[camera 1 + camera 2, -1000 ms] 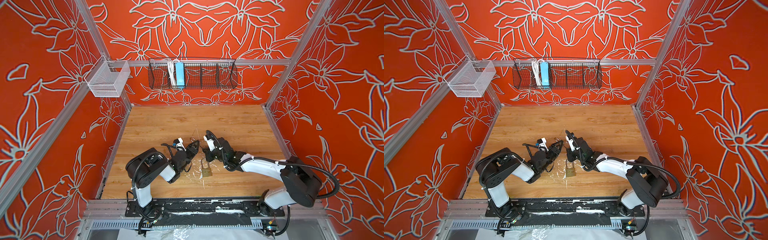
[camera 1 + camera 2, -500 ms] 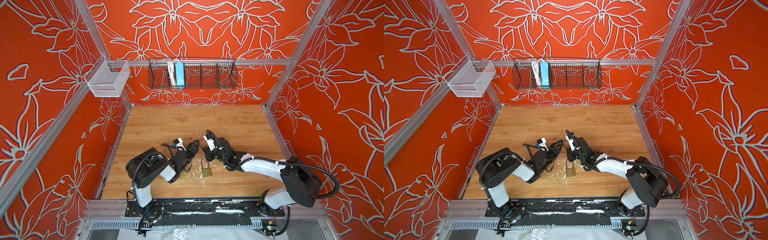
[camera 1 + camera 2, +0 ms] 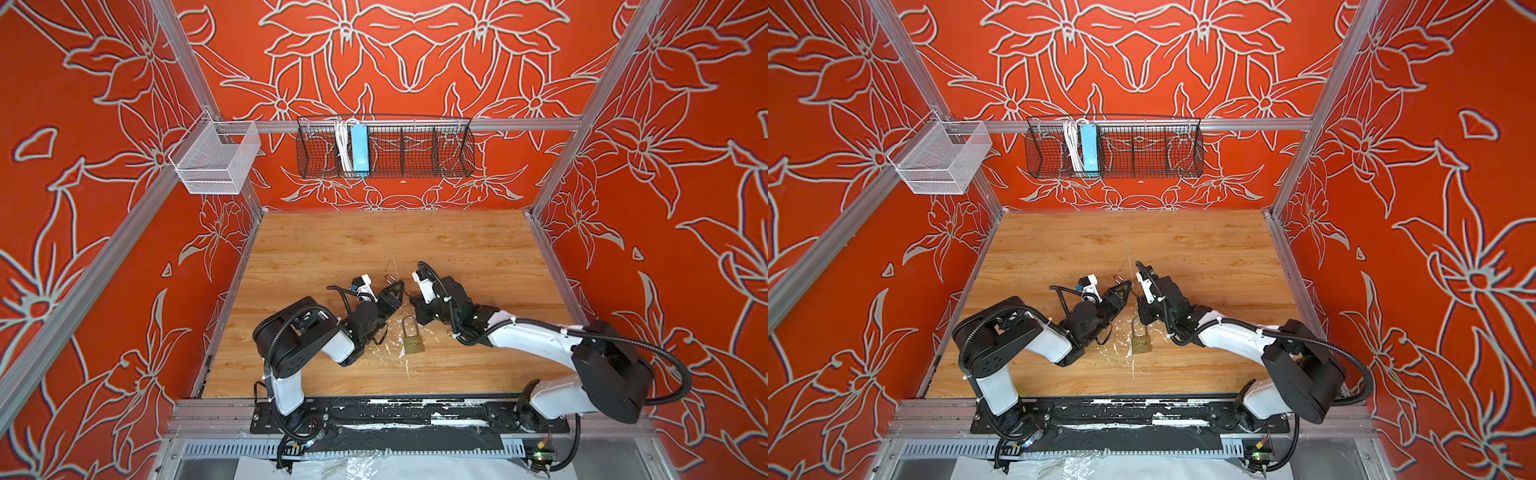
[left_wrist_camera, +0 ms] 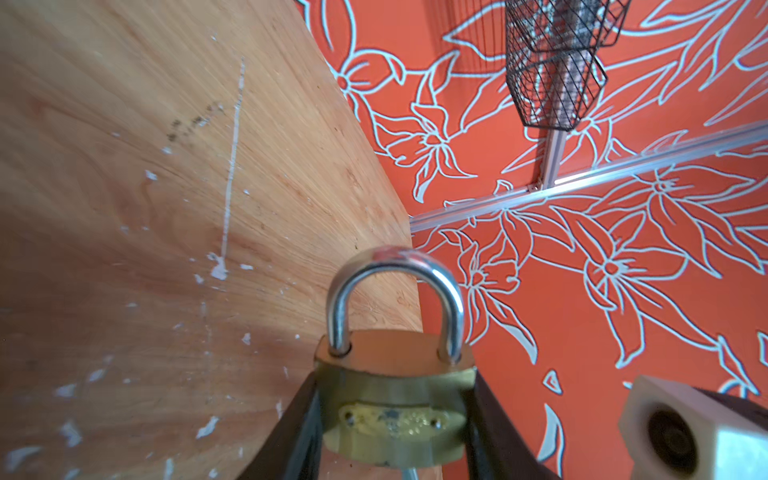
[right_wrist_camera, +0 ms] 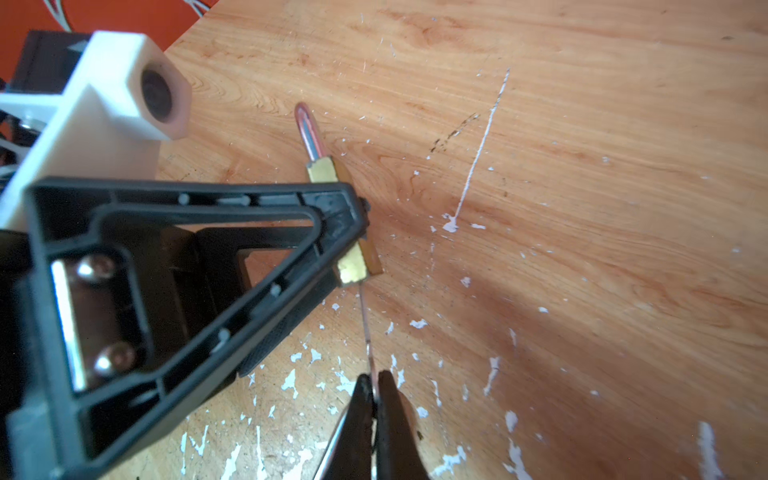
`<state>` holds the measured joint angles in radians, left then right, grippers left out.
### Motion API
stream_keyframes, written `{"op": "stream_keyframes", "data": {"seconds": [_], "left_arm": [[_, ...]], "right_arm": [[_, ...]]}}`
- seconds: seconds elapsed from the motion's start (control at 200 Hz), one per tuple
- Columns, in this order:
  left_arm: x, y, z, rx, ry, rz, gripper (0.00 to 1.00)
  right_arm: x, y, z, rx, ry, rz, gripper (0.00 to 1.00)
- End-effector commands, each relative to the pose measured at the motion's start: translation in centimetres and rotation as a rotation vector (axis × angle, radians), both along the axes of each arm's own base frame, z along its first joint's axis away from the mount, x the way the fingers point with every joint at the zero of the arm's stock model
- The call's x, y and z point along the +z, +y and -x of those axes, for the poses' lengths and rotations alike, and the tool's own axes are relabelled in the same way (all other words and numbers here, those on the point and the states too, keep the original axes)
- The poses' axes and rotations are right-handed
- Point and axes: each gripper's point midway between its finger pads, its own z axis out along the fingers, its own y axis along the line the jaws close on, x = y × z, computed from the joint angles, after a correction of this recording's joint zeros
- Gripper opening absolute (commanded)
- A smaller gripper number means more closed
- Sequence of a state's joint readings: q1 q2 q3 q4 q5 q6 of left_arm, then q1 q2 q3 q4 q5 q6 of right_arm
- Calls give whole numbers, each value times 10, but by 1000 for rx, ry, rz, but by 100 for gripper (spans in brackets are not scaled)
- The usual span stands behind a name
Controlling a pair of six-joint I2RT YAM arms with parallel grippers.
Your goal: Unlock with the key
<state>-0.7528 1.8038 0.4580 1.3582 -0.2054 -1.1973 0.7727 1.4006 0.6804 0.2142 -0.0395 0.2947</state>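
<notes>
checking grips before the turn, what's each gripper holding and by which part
Left gripper clamps the padlock by its body sides; right gripper pinches the key at its rear end, tip at the padlock's base.

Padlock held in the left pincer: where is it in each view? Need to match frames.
In a top view: padlock, shackle only, at left pincer tip, mid-table.
In a top view: same spot.
Left wrist: face-on between the pincer's fingers.
Right wrist: edge-on behind a left finger, key from right pincer reaching its base.
Shared landmark: white paint streak.
</notes>
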Motion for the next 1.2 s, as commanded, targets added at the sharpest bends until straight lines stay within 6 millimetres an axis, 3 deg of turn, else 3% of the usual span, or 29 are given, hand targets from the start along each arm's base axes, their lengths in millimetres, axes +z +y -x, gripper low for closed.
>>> {"op": "stream_keyframes", "data": {"seconds": [0.0, 0.27, 0.606, 1.031, 1.196], "left_arm": [[20, -31, 18, -149, -59, 45, 0], [28, -35, 21, -174, -46, 94, 0], [22, -48, 26, -207, -69, 44, 0], [30, -63, 35, -265, -56, 95, 0], [37, -78, 45, -355, -103, 72, 0]], "right_arm": [[41, 4, -14, -26, -122, -110, 0], [32, 20, -11, 39, -83, -132, 0], [65, -6, -8, -20, -193, -130, 0], [47, 20, -4, 76, -133, -156, 0], [57, 2, -9, 21, -195, -121, 0]]}}
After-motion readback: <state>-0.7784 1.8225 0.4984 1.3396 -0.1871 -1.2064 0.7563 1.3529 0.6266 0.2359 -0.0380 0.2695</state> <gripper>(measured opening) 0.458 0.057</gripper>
